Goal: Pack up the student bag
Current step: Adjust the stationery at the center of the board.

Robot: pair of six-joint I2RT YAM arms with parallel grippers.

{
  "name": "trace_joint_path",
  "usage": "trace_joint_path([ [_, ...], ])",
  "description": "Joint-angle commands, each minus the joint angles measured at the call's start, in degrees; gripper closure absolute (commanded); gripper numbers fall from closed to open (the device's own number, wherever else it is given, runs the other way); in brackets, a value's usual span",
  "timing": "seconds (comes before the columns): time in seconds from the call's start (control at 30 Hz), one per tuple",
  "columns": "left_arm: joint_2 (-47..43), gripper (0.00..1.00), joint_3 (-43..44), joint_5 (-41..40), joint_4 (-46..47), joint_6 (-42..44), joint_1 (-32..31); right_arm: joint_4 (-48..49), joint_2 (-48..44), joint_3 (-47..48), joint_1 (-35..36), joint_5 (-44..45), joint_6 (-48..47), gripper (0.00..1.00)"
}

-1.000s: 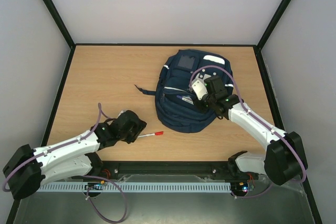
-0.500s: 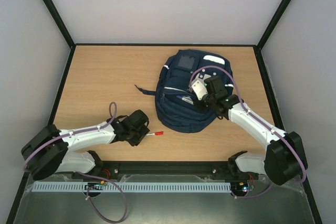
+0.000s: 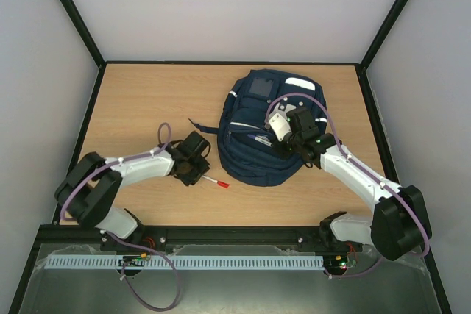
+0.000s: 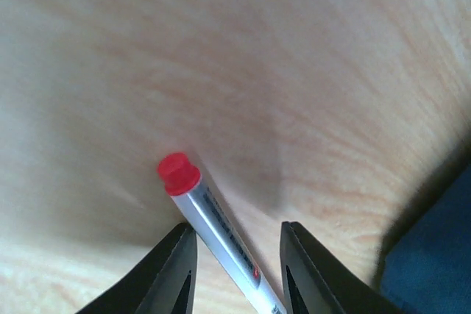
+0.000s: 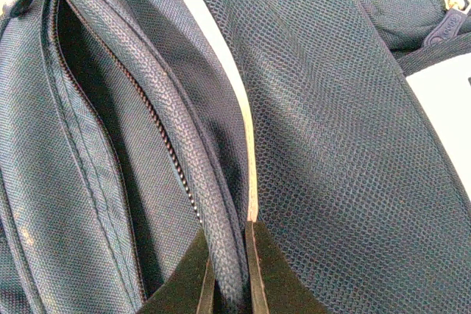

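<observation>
1. left claw (image 3: pixel 193 167) – just off the near-left side of the large navy-blue fabric backpack (image 3: pixel 250 158). My fingers (image 4: pixel 173 273) are spread and straddle item 2 with a small gap each side, so nothing is pinched yet. Set low over the tabletop so both tips can come in on the barrel.
2. slim white-barrelled pen w/ red cap (image 3: pixel 215 181) – flat on the light wooden tabletop (image 3: pixel 132 108), near the backpack's near-left edge, not touching it. Judged to be the next thing to pack.
3. right claw (image 3: pixel 283 137) – on top of the backpack, right of its centre. Tips pressed together on the zip-edged fabric lip (image 5: pixel 176 130) of a pocket, prob. to hold the mouth open for item 2.
4. backpack – lies flat, front up. The dark pocket slot (image 5: pixel 73 56) gapes beside my pinch.
5. thin dark pen-like thing (image 3: pixel 255 137) – at the pocket mouth, just left of right claw. Too small to be sure what it is.
6. loose navy strap (image 3: pixel 202 126) – trails off the backpack's left side. It lies beyond left claw, off the path to the pocket.
7. white patch (image 3: pixel 299 82) – backpack's far-right corner.
</observation>
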Motion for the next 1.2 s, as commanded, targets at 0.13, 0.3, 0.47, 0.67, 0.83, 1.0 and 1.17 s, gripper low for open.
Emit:
trace_joint_path([
  [0.13, 18.53, 0.88, 11.87, 2.22, -12.34, 18.44, 3.75, 0.96, -1.4, -0.62, -0.11, -1.61, -0.38, 0.99],
  [0.3, 27.04, 0.98, 15.35, 4.69, -11.15, 25.49, 3.67, 0.97, -1.44, -0.67, -0.24, -1.68, -0.47, 0.99],
  [0.47, 25.12, 0.98, 14.97, 0.68, -9.05, 29.67, 2.47, 0.96, -1.43, -0.65, -0.33, -1.77, -0.47, 0.99],
  [0.67, 17.61, 0.98, 14.47, -6.63, -11.7, 37.02, 1.2, 0.81, -1.03, -0.58, -0.33, -1.95, -0.47, 0.99],
  [0.83, 12.7, 0.92, 11.9, -9.21, -13.98, 45.32, -1.04, 0.51, -0.78, -0.25, -0.33, -1.87, -0.42, 0.99],
  [1.0, 5.96, 0.75, 7.07, -5.16, -9.68, 49.28, -1.82, 0.39, -0.84, -0.27, -0.32, -2.27, -0.31, 0.99],
  [1.17, -1.99, 0.05, 8.95, -4.1, -11.66, 53.12, -2.31, 0.26, -1.07, -0.18, -0.33, -2.39, -0.29, 0.99],
])
